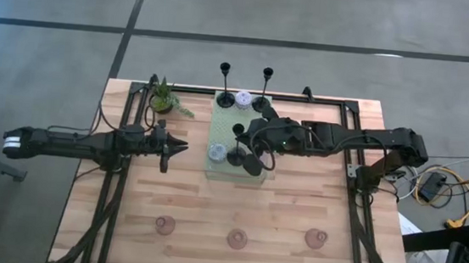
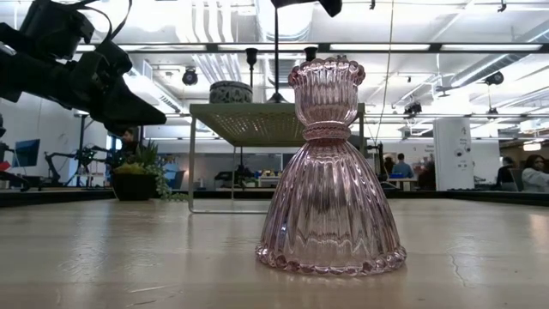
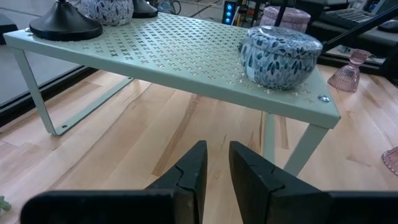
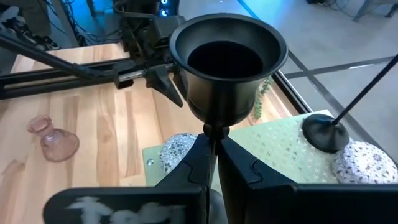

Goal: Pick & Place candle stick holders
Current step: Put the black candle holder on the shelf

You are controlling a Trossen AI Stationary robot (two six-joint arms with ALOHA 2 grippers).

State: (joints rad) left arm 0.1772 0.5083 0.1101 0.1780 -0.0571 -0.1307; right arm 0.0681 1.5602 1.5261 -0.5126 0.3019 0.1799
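Observation:
A pale green perforated shelf [image 1: 235, 170] stands mid-table on thin legs. Two black candlesticks [image 1: 224, 84] [image 1: 265, 87] stand by their round bases at its far end. Three patterned squat cups [image 1: 243, 100] [image 1: 217, 153] also sit on it. My right gripper [image 1: 247, 137] is shut on a third black candlestick [image 4: 227, 62] over the shelf's near end. Three pink glass holders [image 1: 164, 224] [image 1: 237, 238] [image 1: 316, 237] stand near the front edge. My left gripper [image 1: 182, 148] hovers left of the shelf, its fingers [image 3: 189, 174] a narrow gap apart and empty. My right gripper pinches the candlestick's thin stem [image 4: 212, 132] just below its cup, between the two fingertips. The fingers come slanting down from the table's right and lie across the stem. The candlestick is upright, and its round base [image 1: 238, 158] appears to rest on the shelf.
A small green potted plant [image 1: 165, 100] stands at the far left of the table. A black frame [image 1: 124, 130] runs along the table's sides. One pink holder [image 2: 330, 172] stands close before the low camera. Bare wood lies between the shelf and the pink holders.

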